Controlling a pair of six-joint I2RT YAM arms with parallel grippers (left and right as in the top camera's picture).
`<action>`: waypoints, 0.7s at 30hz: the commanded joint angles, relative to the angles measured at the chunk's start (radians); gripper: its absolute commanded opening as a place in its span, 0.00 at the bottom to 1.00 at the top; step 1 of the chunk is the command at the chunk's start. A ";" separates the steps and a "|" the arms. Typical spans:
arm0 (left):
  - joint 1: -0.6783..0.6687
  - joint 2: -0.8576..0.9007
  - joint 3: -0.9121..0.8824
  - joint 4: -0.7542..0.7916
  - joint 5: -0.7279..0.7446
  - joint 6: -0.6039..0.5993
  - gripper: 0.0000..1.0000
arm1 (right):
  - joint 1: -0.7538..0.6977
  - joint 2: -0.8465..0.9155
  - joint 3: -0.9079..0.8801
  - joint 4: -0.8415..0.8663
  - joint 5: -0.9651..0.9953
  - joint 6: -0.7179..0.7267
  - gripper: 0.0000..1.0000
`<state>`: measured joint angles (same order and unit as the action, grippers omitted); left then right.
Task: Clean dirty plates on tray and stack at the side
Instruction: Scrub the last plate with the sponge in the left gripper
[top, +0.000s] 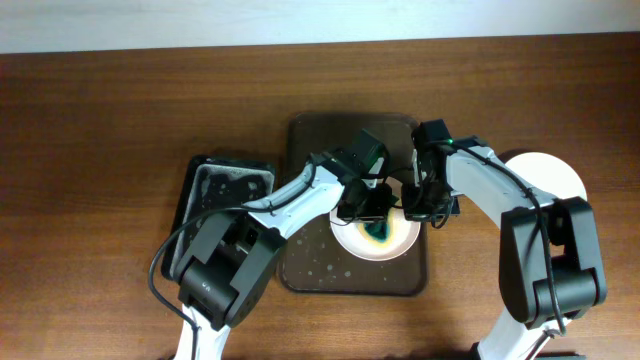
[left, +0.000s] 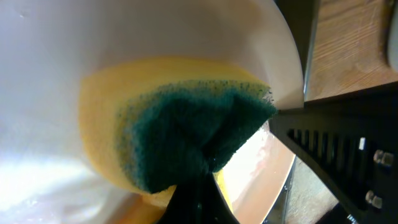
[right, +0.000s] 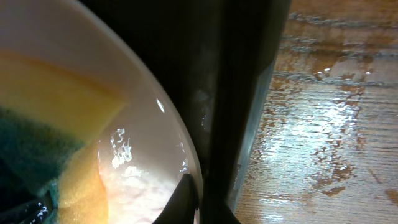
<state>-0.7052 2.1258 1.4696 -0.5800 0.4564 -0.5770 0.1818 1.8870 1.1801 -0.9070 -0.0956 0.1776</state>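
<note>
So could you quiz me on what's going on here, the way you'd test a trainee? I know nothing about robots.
1. True or false: the sponge rests on a plate lying in the brown tray.
2. Where is the second plate? A) in the black tray; B) on the table, right of the brown tray; C) stacked under the first plate.
3. Fill in: the sponge is held by the ___ gripper.
Key: 1 true; 2 B; 3 left, the left gripper.
</note>
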 joint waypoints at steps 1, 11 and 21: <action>-0.012 0.027 -0.014 -0.113 -0.179 0.002 0.00 | 0.014 0.021 -0.008 0.003 -0.005 -0.016 0.04; 0.084 -0.038 -0.014 -0.336 -0.772 0.001 0.00 | 0.014 0.021 -0.008 0.002 -0.005 -0.016 0.04; 0.126 -0.515 -0.006 -0.419 -0.589 0.018 0.00 | 0.014 -0.066 -0.007 -0.037 -0.001 -0.016 0.04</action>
<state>-0.6189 1.8183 1.4582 -0.9516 -0.0944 -0.5766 0.2039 1.8870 1.1801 -0.9241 -0.1703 0.1612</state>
